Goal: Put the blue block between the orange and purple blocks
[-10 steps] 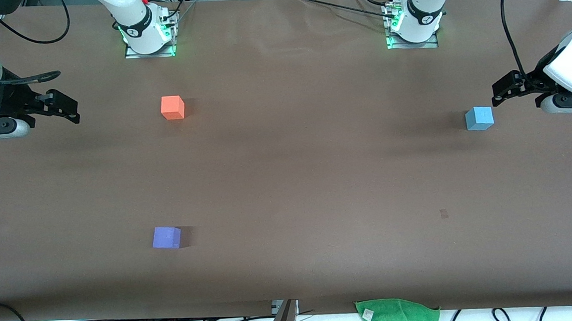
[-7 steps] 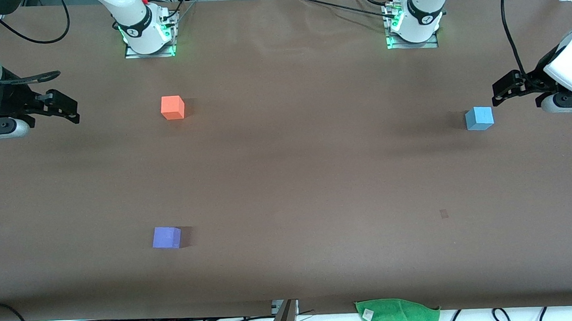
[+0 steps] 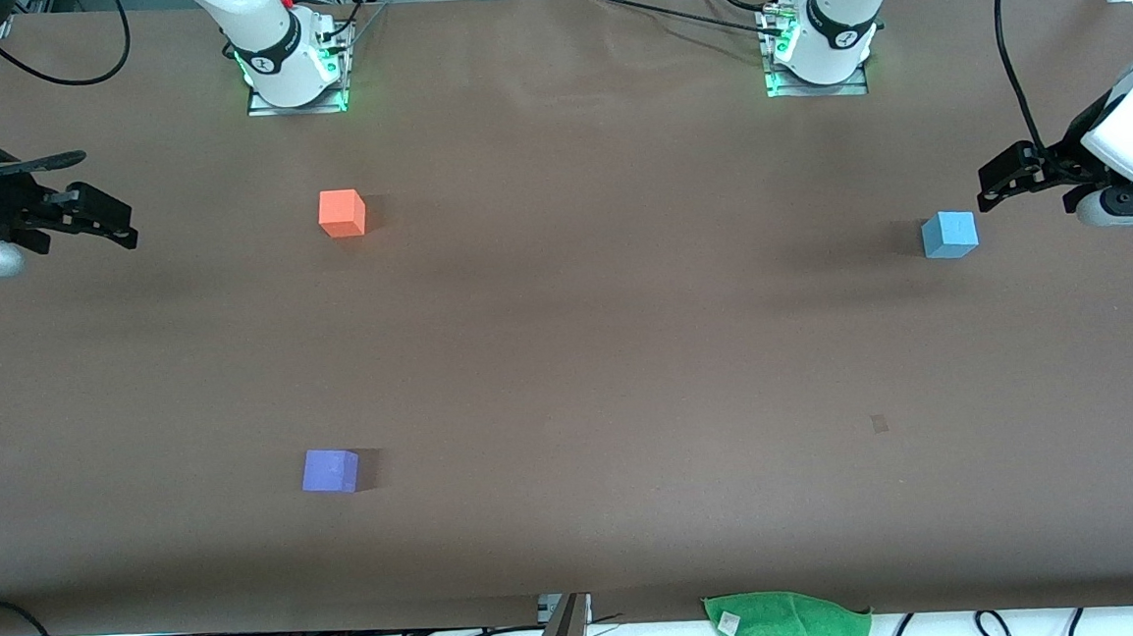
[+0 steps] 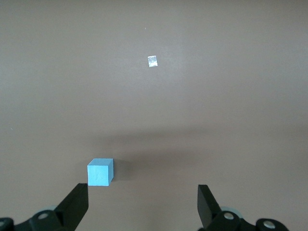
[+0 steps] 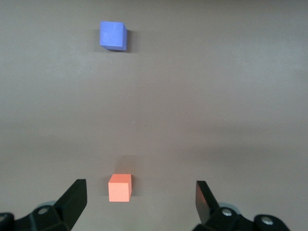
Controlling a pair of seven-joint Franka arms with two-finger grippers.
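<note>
The sky-blue block [image 3: 949, 234] sits on the brown table near the left arm's end; in the left wrist view it [image 4: 100, 172] lies close to one finger. My left gripper [image 3: 996, 185] hangs open and empty high above the table. The orange block [image 3: 342, 213] sits toward the right arm's end, and the purple block [image 3: 330, 470] lies nearer the front camera. Both show in the right wrist view: orange [image 5: 120, 187], purple [image 5: 113, 35]. My right gripper [image 3: 113, 226] is open and empty [image 5: 139, 202] at the right arm's end of the table.
A green cloth [image 3: 787, 624] hangs at the table's edge nearest the front camera. A small pale mark [image 3: 879, 424] lies on the table, also in the left wrist view [image 4: 152, 61]. Cables run along the table's edges.
My right gripper has drawn a little outward toward the right arm's end of the table. The left gripper and the three blocks have hardly moved.
</note>
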